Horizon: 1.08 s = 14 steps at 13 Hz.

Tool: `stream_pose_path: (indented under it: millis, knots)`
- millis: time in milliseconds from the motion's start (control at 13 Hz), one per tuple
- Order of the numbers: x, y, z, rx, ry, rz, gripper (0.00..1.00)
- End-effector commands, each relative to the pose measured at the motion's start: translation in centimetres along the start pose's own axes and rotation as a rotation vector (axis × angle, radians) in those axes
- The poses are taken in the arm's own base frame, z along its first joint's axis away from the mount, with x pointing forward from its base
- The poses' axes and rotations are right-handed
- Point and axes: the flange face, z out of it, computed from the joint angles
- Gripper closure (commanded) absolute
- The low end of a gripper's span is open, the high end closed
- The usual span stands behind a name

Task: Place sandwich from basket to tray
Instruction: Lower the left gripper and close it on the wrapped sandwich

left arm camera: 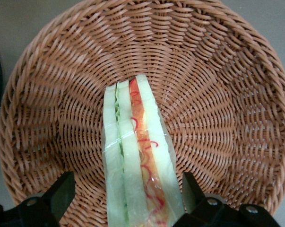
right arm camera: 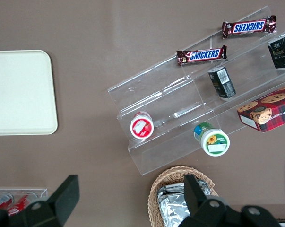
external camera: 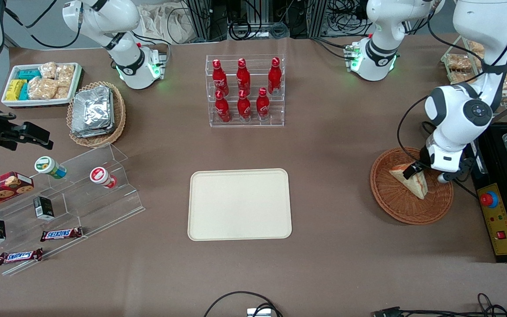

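Over the round reddish-brown wicker basket at the working arm's end of the tabletop, my pincer hangs low with its jaws spread wide, one finger off each broad face of the sandwich. Neither touches it yet: one stands well clear of the bread, the other just beside the wrap. I hold nothing.

The sandwich is a triangular wedge standing on edge in the basket, its cut face turned up toward me. I see pale bread slices with green filling in one seam and orange-red filling in the other. A glossy clear film covers it, with a crease showing across the middle.

My judgement is that it is light and soft. The bread will give under pressure and the film looks slippery, so a hard squeeze could crush the layers or push the wedge out from between my fingers. I would close on the two flat bread faces, across the thickness, near the wide end where there is most body, and stop once the faces resist.

The woven floor slopes, so the wedge may tip as I close. The cream tray lies bare at mid-tabletop, well apart from the basket.
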Motion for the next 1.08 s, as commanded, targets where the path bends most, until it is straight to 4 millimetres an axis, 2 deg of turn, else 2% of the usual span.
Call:
stream_pose_path:
  millis: [0, 231, 308, 462, 692, 923, 1000]
  knots:
    - [-0.1, 0.4, -0.1, -0.013, 0.012, -0.021, 0.14]
    - [-0.2, 0.9, -0.3, -0.013, 0.017, 0.007, 0.59]
    - [-0.2, 0.9, -0.5, -0.011, 0.017, 0.022, 0.69]
    - [0.0, 1.4, -1.9, -0.019, 0.042, 0.106, 0.74]
    - [0.7, 1.7, -5.8, -0.017, 0.064, 0.275, 0.75]
    - [0.6, 4.8, -9.5, -0.019, 0.081, 0.442, 0.75]
    - [0.4, 6.6, -10.9, -0.011, 0.106, 0.518, 0.75]
